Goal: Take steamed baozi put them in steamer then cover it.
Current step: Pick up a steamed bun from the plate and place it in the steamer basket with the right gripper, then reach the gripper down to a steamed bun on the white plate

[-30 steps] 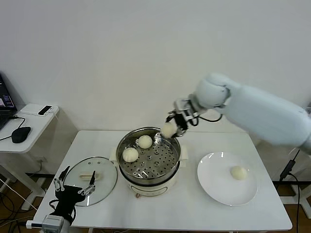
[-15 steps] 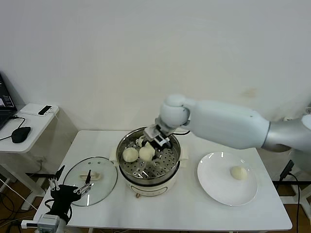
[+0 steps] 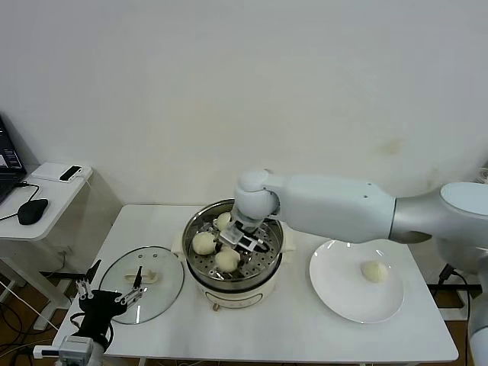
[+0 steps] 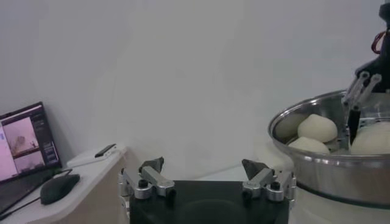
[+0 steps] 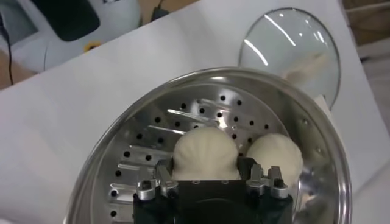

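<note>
Fingers: those of the right gripper point(image 3: 238, 242) are set either side of a third baozi point(image 3: 226, 259), lowered onto the steamer's perforated tray; whether it has been let go cannot be told.
Change: one second ago this bun was held above the far rim at about 1 o'clock of the pot; half a second ago it was carried over the tray; now it is seated near the front, at about 6 o'clock.
Baozi inside: two more are seen, one point(image 3: 203, 243) at 9 o'clock and one point(image 3: 223, 220) at 11 o'clock, partly hidden by the wrist.
Steamer: the pot point(image 3: 271, 263) is placed at the centre of the surface point(image 3: 267, 335).
Meaning: three of four buns are judged placed.
Remaining bun: one baozi point(image 3: 374, 271) is left on the white plate point(image 3: 339, 293), at 3 o'clock of the pot.
Cover: the glass lid point(image 3: 164, 284) is laid flat at 9 o'clock of the pot.
Left gripper: it point(image 3: 107, 293) is held just before the lid's near edge, fingers spread wide and empty, as half a second ago.
</note>
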